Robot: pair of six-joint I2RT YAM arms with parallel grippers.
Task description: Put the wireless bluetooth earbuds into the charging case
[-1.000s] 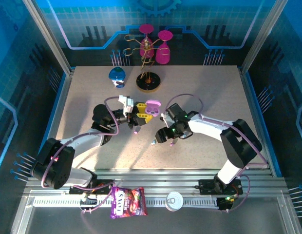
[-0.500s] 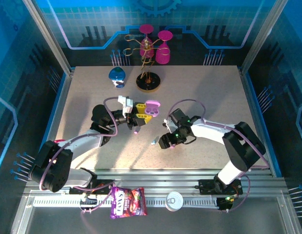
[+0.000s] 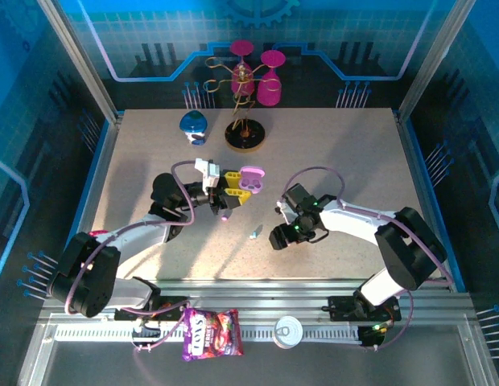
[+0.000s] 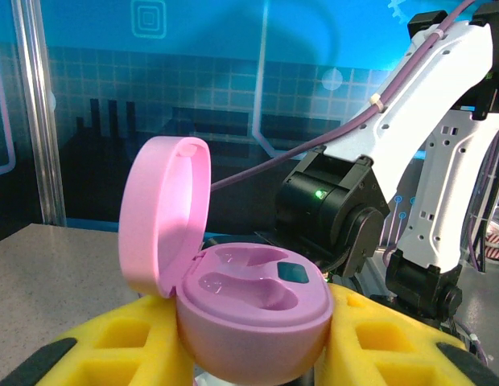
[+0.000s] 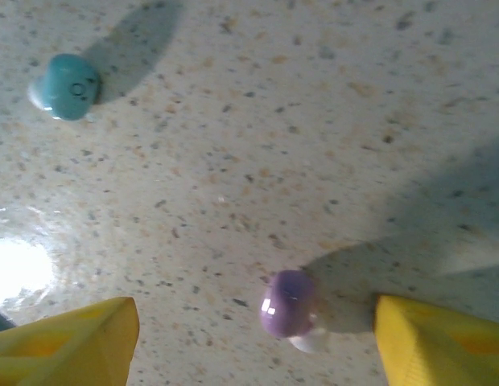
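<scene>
My left gripper (image 3: 232, 190) is shut on the open pink charging case (image 3: 249, 178), lifted over the table's middle. In the left wrist view the case (image 4: 253, 310) sits between yellow fingers (image 4: 96, 354), lid (image 4: 165, 213) raised, both sockets empty. My right gripper (image 3: 282, 238) hangs low over the table, open. A pink-purple earbud (image 5: 288, 303) lies on the tabletop between its yellow fingertips (image 5: 72, 342), untouched. A pale blue earbud (image 5: 67, 87) lies farther off, seen from above as a small earbud (image 3: 255, 234) left of the right gripper. Another pink earbud lies on the table just below the left gripper.
A blue pebble-shaped case (image 3: 193, 123) stands at the back left beside a wire stand (image 3: 245, 133) bearing pink glasses. On the front rail lie a snack bag (image 3: 212, 334) and a white lid (image 3: 288, 330). The right arm (image 4: 354, 209) looms close behind the pink case.
My right gripper has slid right and toward the near edge, dropping lower; the pale blue earbud still lies on its left. The left gripper and pink case have held still.
</scene>
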